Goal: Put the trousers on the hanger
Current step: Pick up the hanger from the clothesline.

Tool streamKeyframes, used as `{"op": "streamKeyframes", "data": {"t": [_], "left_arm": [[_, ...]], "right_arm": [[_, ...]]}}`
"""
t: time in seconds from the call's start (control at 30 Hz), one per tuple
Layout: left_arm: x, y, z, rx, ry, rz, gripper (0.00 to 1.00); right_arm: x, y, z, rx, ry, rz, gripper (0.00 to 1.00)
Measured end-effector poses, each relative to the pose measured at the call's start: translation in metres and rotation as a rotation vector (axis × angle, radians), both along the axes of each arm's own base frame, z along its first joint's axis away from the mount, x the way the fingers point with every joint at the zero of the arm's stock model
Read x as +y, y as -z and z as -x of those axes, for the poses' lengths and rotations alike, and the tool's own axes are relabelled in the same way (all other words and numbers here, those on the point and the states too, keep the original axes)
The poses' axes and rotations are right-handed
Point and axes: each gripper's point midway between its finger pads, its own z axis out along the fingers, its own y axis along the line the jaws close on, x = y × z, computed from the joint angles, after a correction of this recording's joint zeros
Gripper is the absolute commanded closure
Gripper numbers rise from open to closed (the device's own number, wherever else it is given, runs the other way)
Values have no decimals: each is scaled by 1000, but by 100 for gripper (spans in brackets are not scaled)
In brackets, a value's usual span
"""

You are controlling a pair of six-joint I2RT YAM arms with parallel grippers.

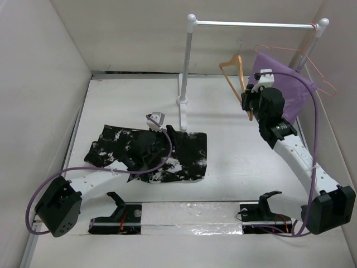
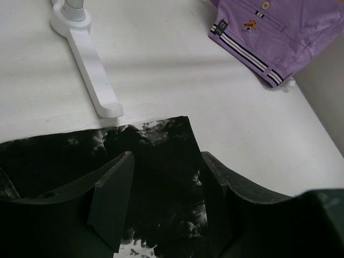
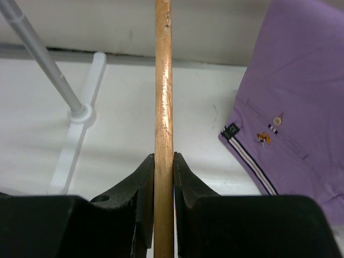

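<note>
Overhead view of a white desk with two robot arms. At the far right, the right claw is clamped on the wooden hanger. The hanger stands hook-up just below a white rail, beside a purple cloth. Whether the hook rests on the rail cannot be told. The right wrist view shows both fingers pressed flat against one tan wooden bar of the hanger, which runs straight up between them.

On the left half of the desk the trousers lie flat, black with white blotches, well apart from the hanger. The left claw is low over them. In the left wrist view its fingers stand apart, with the speckled cloth spread under and between them. No fold is pinched, and the far edge of the cloth lies just ahead of the fingertips.

The step in hand looks like the removal of the hanger from the rail, with the hanger already secured by the right arm. The next move likely calls for the right arm to bring the hanger down toward the middle and the left claw to meet it. The trousers would then have to travel across the desk and go over the crossbar. The right arm may need to tilt the hanger to open a path through the triangle
</note>
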Motion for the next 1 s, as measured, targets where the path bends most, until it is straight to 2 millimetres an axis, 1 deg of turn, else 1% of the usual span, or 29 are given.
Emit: {"op": "streamKeyframes", "data": {"t": [0.03, 0.1, 0.3, 0.4, 0.43, 0.47, 0.53, 0.6, 0.63, 0.67, 0.73, 0.8, 0.83, 0.87, 1.0], "left_arm": [[0, -1, 0, -2, 1, 1, 50], [-1, -1, 1, -2, 8, 3, 48], [-12, -7, -1, -2, 45, 16, 46], [-23, -21, -5, -5, 68, 45, 45], [-27, -29, -7, -9, 74, 60, 45], [-32, -37, -10, -13, 81, 75, 42], [-45, -57, -15, -27, 92, 110, 41], [-58, -74, -17, -39, 110, 133, 40], [-66, -81, -18, -44, 119, 143, 40], [-74, -88, -20, -46, 130, 152, 38], [-90, -96, -23, -48, 148, 166, 36], [-103, -95, -24, -35, 163, 168, 33], [-110, -92, -25, -25, 169, 165, 32], [-116, -89, -27, -17, 172, 159, 30], [-141, -68, -37, 29, 177, 124, 29]], "right_arm": [[0, 7, 1, 17, -1, 4, 100], [2, 15, 2, 32, -10, 8, 100], [4, 12, 2, 15, -16, 3, 100], [13, 10, 5, 9, -35, 3, 100], [16, 9, 8, 7, -43, 3, 100], [21, 9, 12, 0, -56, 1, 100], [32, 17, 25, -3, -83, -6, 100], [42, 33, 40, 14, -111, -6, 100], [46, 45, 47, 32, -121, 1, 100], [49, 58, 54, 53, -127, 8, 100], [52, 86, 66, 107, -135, 31, 100], [51, 112, 76, 164, -127, 56, 100], [49, 120, 79, 180, -118, 61, 100], [48, 128, 83, 192, -112, 65, 100], [48, 152, 98, 219, -104, 66, 100]]}}
